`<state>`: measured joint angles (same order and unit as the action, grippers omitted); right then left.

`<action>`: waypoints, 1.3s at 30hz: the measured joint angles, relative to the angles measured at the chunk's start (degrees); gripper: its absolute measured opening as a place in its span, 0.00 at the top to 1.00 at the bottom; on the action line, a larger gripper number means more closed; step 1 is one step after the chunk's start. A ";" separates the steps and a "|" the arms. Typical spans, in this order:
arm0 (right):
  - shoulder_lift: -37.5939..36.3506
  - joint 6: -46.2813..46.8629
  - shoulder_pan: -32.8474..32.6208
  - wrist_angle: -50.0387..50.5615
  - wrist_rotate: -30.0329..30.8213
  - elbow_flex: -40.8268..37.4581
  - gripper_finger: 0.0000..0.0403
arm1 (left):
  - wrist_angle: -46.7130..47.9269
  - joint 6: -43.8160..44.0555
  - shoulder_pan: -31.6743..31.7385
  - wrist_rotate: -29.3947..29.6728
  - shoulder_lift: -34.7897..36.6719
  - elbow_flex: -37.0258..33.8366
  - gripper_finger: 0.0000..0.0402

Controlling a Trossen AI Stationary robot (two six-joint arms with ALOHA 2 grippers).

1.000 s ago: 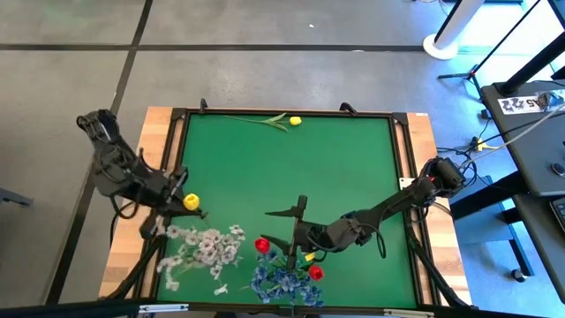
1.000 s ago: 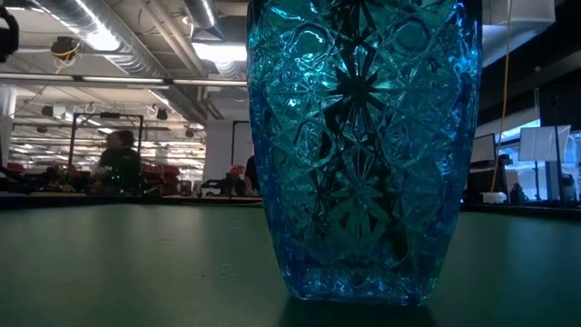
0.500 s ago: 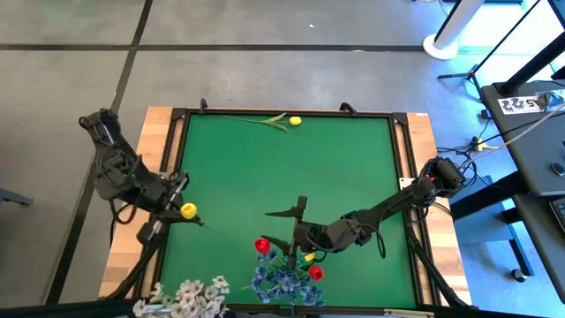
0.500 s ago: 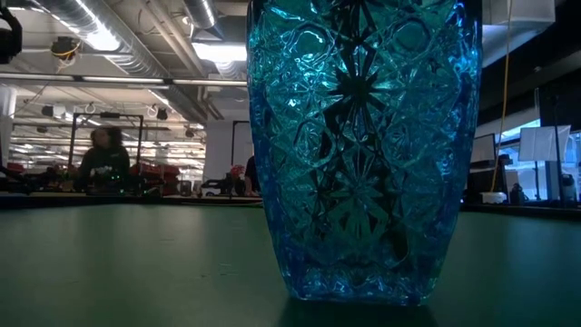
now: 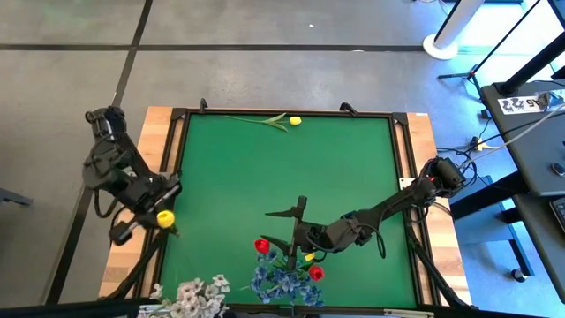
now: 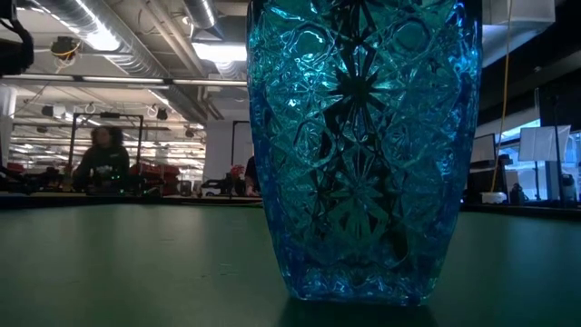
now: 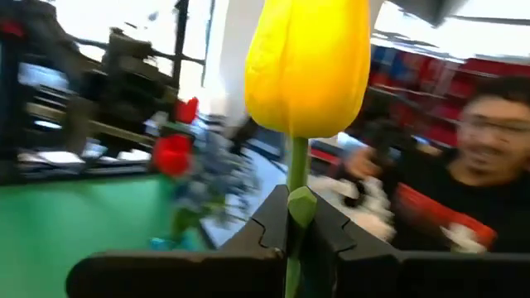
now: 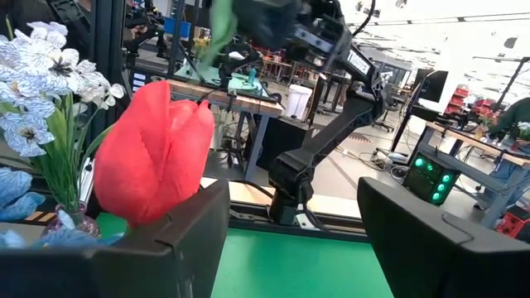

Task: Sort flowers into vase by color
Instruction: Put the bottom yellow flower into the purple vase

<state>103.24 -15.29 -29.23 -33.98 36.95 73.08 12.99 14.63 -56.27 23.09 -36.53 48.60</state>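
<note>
Yellow tulip [image 5: 164,218] sits clamped in the left hand [image 5: 159,216] at the left edge of the overhead frame, right over the border of the green counter [image 5: 291,177]. From that arm's wrist camera the stalk runs down between the two dark fingers [image 7: 257,236], pinched tight, with the yellow bloom [image 7: 308,62] standing upright above them.

The right hand [image 5: 296,237] lies low toward the bottom centre of the overhead frame, its fingers spread apart and grasping nothing. A red tulip [image 5: 262,245] is just beside it; in the right wrist view that red bloom [image 8: 153,161] shows against one finger [image 8: 178,248].

A blue bunch [image 5: 281,283] with a second red tulip [image 5: 315,273] stands at the bottom centre edge. White sprays [image 5: 190,295] are at the bottom left. Another yellow tulip [image 5: 295,120] lies on the counter near the top edge, well apart from both arms.

A blue glass vase [image 6: 363,150] fills the low view.
</note>
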 joint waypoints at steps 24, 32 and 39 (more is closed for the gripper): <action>0.00 0.44 0.00 0.04 0.00 0.00 0.34 | -8.73 -2.23 -3.87 -2.64 -8.46 0.05 0.98; 0.00 0.44 0.00 0.04 0.00 0.00 0.34 | -9.07 -1.20 -5.11 -2.65 -8.48 0.05 0.98; 0.00 0.44 0.00 0.07 0.02 0.00 0.34 | -8.28 0.20 -6.09 -2.62 -8.48 0.05 0.98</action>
<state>103.24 -14.85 -29.23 -33.91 36.97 73.08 4.72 14.83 -62.37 20.47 -45.01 48.64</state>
